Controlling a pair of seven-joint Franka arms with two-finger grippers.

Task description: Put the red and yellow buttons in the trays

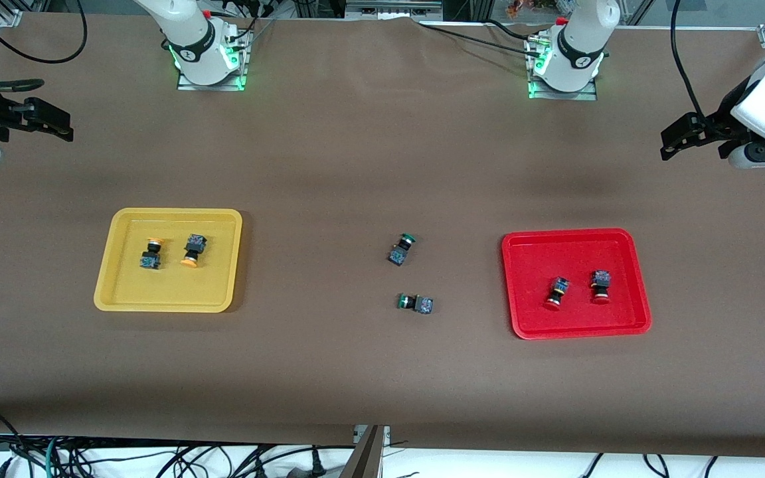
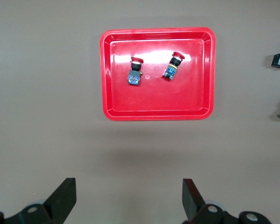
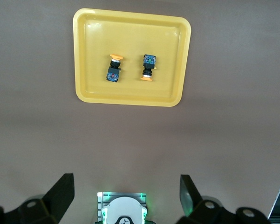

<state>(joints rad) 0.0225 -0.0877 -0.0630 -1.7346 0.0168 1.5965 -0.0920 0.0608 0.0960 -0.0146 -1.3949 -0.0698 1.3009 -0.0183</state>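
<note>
Left wrist view: left gripper (image 2: 129, 198) spread wide, empty, waiting above bare table; right gripper (image 3: 126, 196) same. Red buttons (image 2: 135, 71) lie in red tray (image 2: 158, 114), yellow buttons (image 3: 113, 68) in yellow tray (image 3: 130, 99). We'd judge them light, rigid, w/ slick round caps; grip the blocky body.

Worktop (image 1: 356, 166): matt brown covering, smooth, paper- or cloth-like, can't tell which. Red tray (image 2: 158, 112): glossy plastic, bright glare patches on its floor. Yellow tray (image 3: 130, 98): smooth plastic, softer sheen. Red buttons (image 2: 135, 71) and yellow buttons (image 3: 113, 68): dark plastic-looking bodies, smooth coloured caps. Green buttons (image 1: 401, 249): same dark bodies, shiny caps. Left claw (image 2: 129, 198) and right claw (image 3: 126, 195): matt black fingers. Arm bases (image 1: 206, 46): glossy white shells.
</note>
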